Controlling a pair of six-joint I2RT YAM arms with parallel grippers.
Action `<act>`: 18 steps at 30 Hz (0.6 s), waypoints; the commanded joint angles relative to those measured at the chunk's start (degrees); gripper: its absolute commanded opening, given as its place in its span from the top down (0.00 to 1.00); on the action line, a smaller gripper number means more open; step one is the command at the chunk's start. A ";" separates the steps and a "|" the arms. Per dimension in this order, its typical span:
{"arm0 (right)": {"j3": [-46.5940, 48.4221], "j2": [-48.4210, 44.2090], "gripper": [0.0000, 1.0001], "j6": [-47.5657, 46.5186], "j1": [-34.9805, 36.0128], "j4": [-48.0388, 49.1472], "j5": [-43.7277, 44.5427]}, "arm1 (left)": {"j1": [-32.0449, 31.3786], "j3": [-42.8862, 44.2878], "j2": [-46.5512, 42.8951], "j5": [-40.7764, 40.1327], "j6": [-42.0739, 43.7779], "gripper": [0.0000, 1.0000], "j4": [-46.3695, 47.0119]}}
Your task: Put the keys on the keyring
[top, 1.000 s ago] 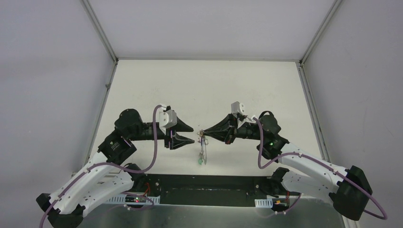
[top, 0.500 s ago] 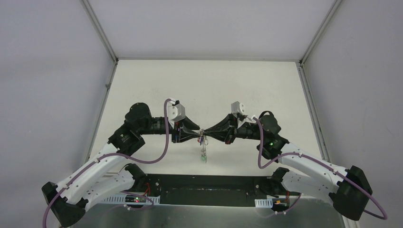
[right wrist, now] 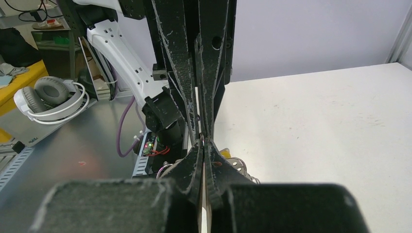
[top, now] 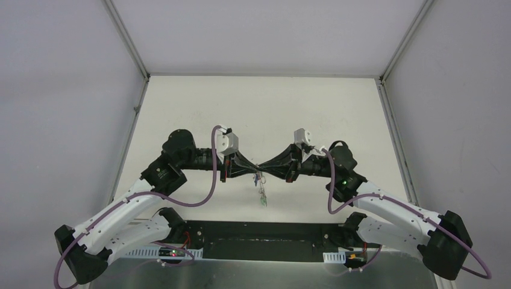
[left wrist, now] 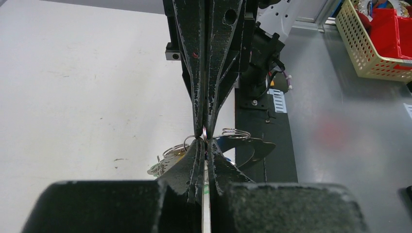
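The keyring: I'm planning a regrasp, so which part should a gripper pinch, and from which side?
Probably the top arc of the keyring, gripped by the left gripper and right gripper tip to tip; come in level from a side. The keys dangle below it, cluttering the lower part, and thin wire suits a fingertip pinch.

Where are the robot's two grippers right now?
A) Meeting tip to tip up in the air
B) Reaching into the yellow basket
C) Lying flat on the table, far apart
A: the left gripper and the right gripper meet tip to tip, with the keys dangling beneath them.
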 commanded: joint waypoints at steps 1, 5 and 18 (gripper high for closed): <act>0.52 -2.25 1.00 0.43 0.34 4.85 1.55 | -0.76 2.95 -0.31 1.47 3.04 1.00 1.01; -0.38 -3.61 0.73 -0.14 0.34 3.25 3.67 | -0.76 7.23 -0.13 -1.03 4.90 1.00 -7.90; 0.50 -3.90 0.38 -1.16 0.34 0.81 4.37 | -2.67 32.08 12.74 -14.73 6.71 1.00 -43.96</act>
